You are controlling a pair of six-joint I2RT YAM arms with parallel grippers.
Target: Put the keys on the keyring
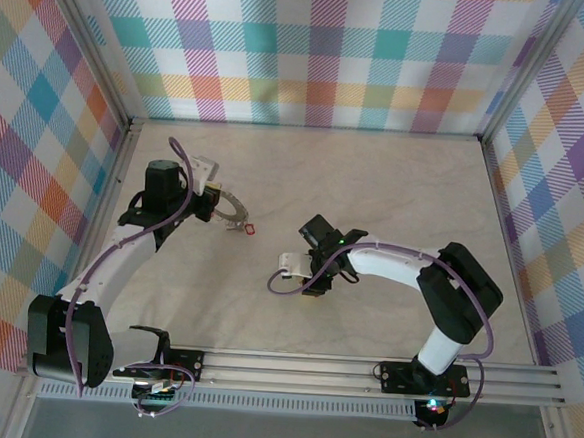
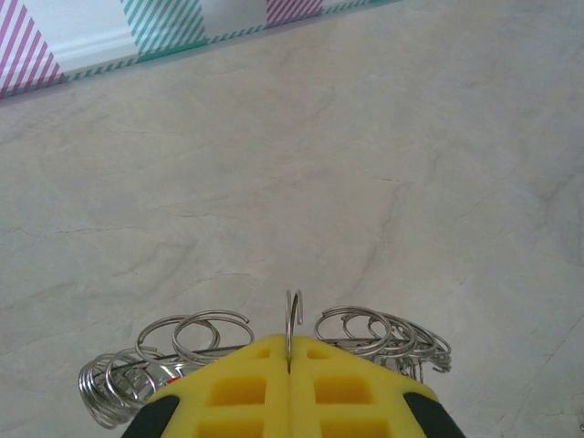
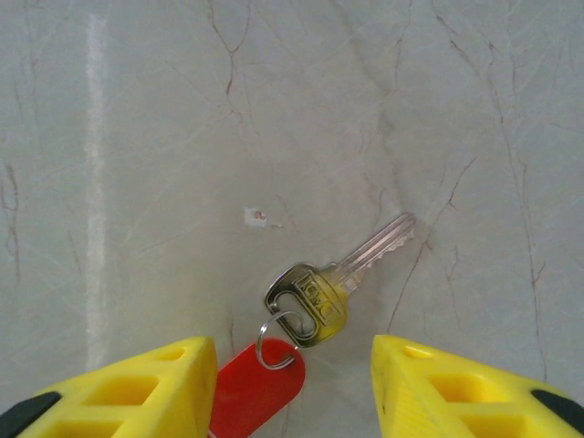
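In the left wrist view my left gripper [image 2: 289, 365] has its yellow fingers pressed together on a thin loop of the silvery keyring [image 2: 293, 315]. Bunches of small wire rings [image 2: 383, 333] hang from it on both sides. From above, the left gripper [image 1: 214, 200] holds the keyring [image 1: 234, 211] out over the table, and a red-headed key [image 1: 248, 230] dangles at its end. In the right wrist view a silver key [image 3: 333, 283] with a red tag [image 3: 255, 388] on a small ring lies flat on the table. My right gripper [image 3: 294, 383] stands open around it, fingers clear of the key.
The marble-patterned tabletop [image 1: 394, 196] is walled by plaid panels [image 1: 324, 51] at the back and on both sides. A small white chip [image 3: 257, 216] lies on the surface beyond the key. The right gripper [image 1: 316, 276] hangs low near the table's middle.
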